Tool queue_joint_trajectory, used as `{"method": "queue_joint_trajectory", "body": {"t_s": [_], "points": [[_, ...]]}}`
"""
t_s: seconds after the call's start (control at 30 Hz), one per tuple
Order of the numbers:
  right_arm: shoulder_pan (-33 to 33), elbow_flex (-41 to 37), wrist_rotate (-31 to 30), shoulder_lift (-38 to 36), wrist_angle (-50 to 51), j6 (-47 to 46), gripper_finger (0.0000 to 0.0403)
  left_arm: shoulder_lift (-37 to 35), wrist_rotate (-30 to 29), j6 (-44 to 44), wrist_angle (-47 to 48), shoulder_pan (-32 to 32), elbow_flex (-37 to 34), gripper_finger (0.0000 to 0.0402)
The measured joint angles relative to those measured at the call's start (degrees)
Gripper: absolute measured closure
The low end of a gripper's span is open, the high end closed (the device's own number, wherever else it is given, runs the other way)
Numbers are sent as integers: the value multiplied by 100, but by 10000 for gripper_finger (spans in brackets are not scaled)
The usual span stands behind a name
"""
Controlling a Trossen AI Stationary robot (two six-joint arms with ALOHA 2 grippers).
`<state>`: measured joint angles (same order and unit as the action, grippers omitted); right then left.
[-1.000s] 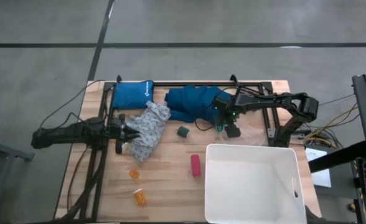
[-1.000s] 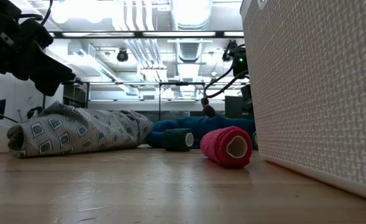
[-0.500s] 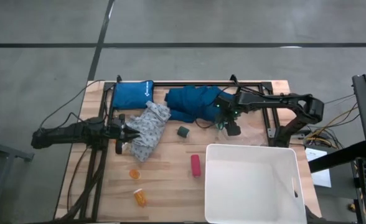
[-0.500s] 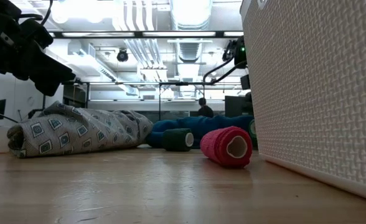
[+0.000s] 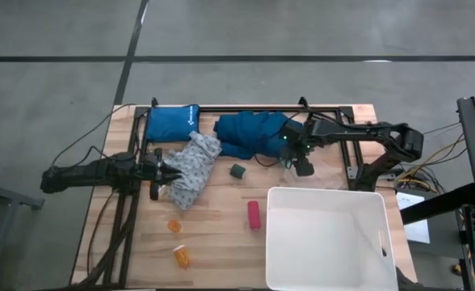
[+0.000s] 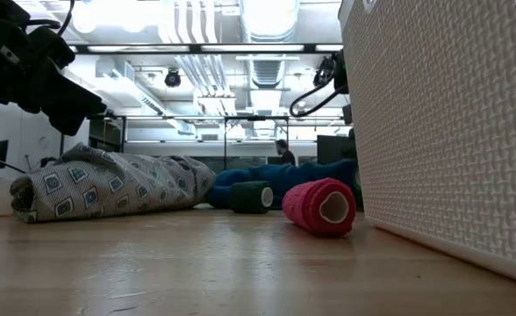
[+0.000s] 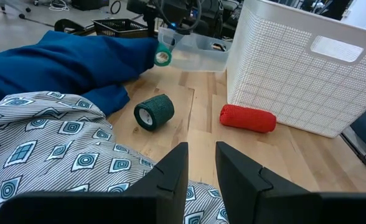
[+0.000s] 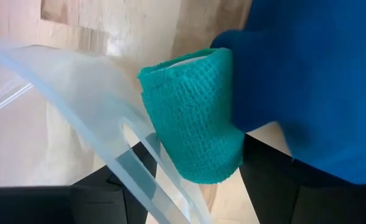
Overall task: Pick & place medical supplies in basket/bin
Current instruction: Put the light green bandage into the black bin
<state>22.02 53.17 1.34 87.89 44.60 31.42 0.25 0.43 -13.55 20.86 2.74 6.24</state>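
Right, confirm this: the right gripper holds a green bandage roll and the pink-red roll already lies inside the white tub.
Not quite. The pink-red roll lies on the table beside the white tub, as the high view shows. The right gripper does hold the green bandage roll.

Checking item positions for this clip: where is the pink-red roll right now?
In the high view the pink-red roll lies on the table just left of the white tub, below the dark green roll; neither gripper is near it.

Teal garment (image 5: 250, 133) beside patterned garment (image 5: 191, 168); white tub (image 5: 328, 239) near pink-red cylinder (image 5: 254, 214).
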Motion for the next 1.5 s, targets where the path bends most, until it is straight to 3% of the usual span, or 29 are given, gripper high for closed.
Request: {"method": "queue_joint_trajectory", "body": {"t_s": [1.17,1.5], "points": [[0,-429,213,158,-369,-250,194,0,1,1,-2,0,0,314],[0,-433,364,160,-494,-607,121,0,1,1,-2,0,0,314]]}}
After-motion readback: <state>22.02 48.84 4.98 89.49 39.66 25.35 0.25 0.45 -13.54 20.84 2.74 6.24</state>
